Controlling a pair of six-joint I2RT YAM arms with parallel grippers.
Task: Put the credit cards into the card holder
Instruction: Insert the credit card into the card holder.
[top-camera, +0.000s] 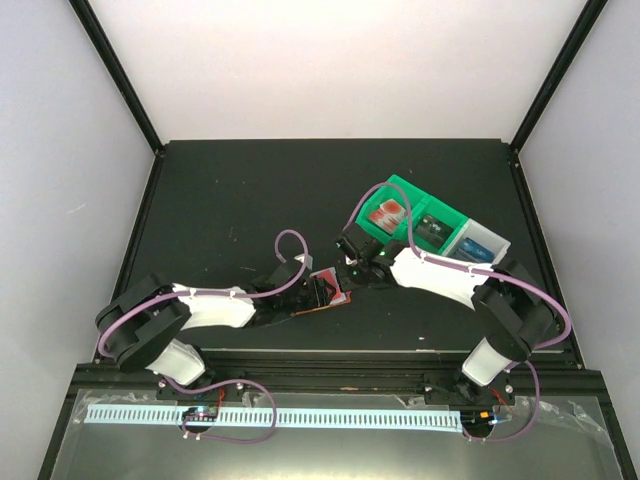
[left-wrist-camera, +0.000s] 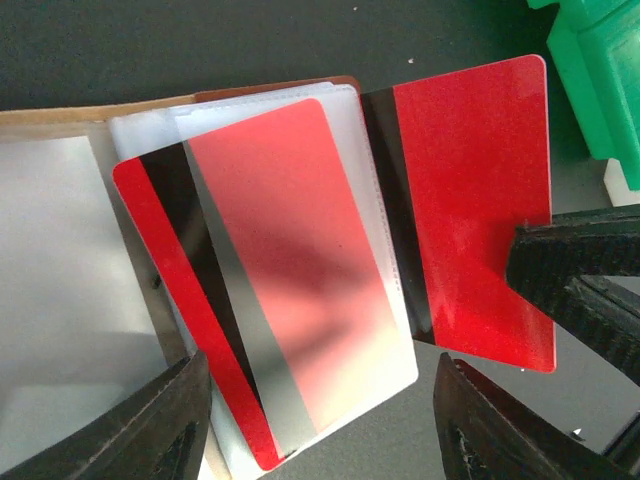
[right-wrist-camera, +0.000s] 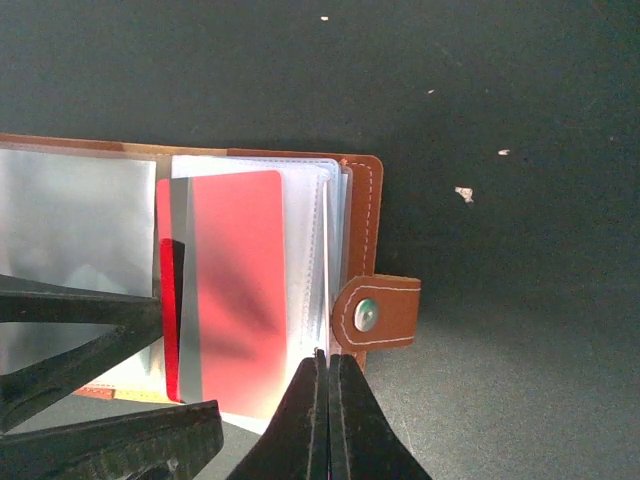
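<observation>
The brown leather card holder (top-camera: 325, 292) lies open between my two grippers, its clear sleeves fanned out and its snap tab (right-wrist-camera: 385, 312) to the right. One red credit card (left-wrist-camera: 290, 270) with a dark stripe sits partly inside a sleeve, one long edge sticking out. My left gripper (left-wrist-camera: 320, 368) is open, its fingers straddling the near end of that sleeve. My right gripper (right-wrist-camera: 327, 355) is shut on a second red credit card (left-wrist-camera: 475, 200), seen edge-on in the right wrist view. Held upright, its striped edge meets the sleeves.
A green two-compartment bin (top-camera: 415, 192) stands at the back right with a red card (top-camera: 388, 212) and a dark card (top-camera: 432, 228) in it. A pale grey bin (top-camera: 492, 240) holding a blue card adjoins it. The green bin's corner (left-wrist-camera: 600, 70) is close to the holder.
</observation>
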